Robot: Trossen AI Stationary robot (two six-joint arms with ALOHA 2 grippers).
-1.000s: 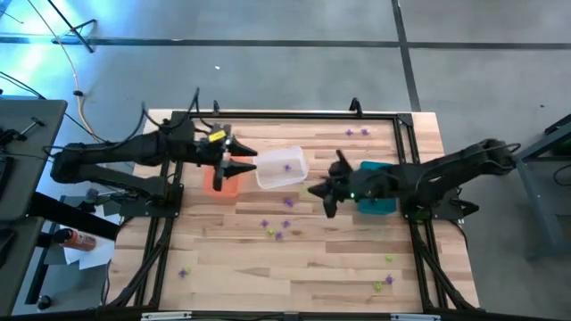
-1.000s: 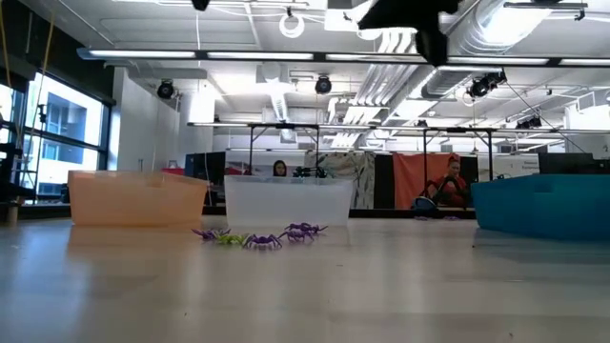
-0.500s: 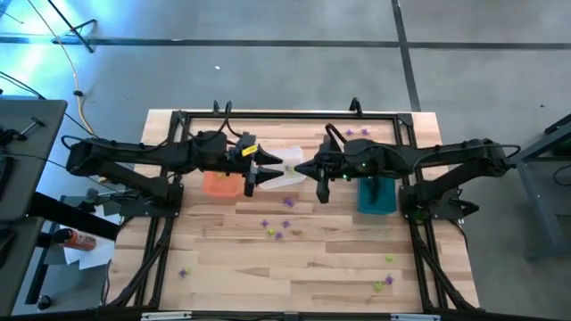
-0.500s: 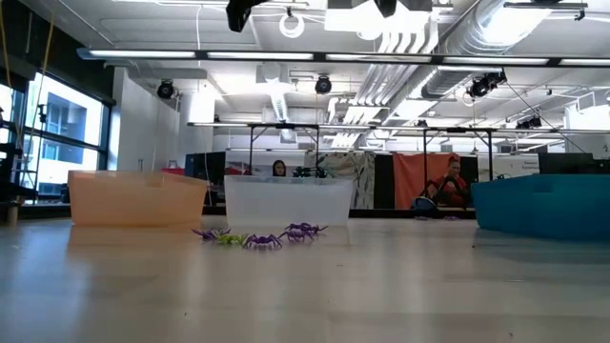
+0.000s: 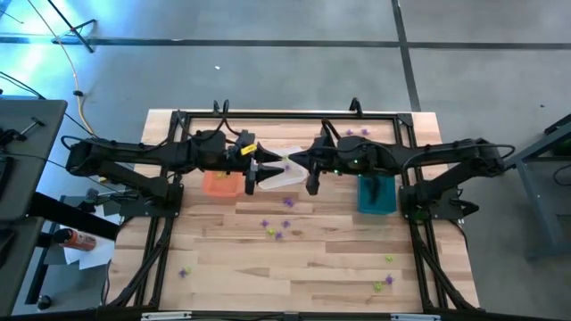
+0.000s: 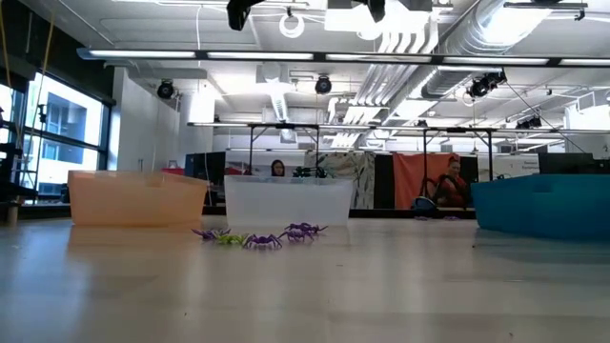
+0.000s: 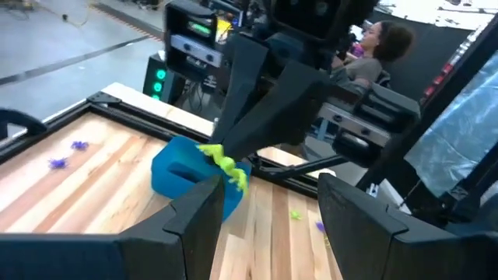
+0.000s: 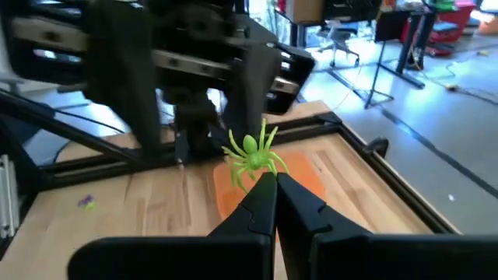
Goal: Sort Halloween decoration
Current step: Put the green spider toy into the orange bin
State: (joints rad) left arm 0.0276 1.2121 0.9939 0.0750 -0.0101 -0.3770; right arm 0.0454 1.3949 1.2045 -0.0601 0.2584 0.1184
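Two dark jointed arms, tapered black fingers (image 8: 264, 210), yellow wrist tag (image 5: 244, 143)

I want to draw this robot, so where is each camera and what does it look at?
High view: above, looking down; both arms over the table.
Low view: at tabletop height; gripper tips hang above.
Left wrist view: past open left gripper toward the right arm.
Right wrist view: right gripper pinching the green spider.
Both wrist views share that spider.

Open-plan robotics lab: exposed ceiling ducts (image 6: 496, 38), test rigs.
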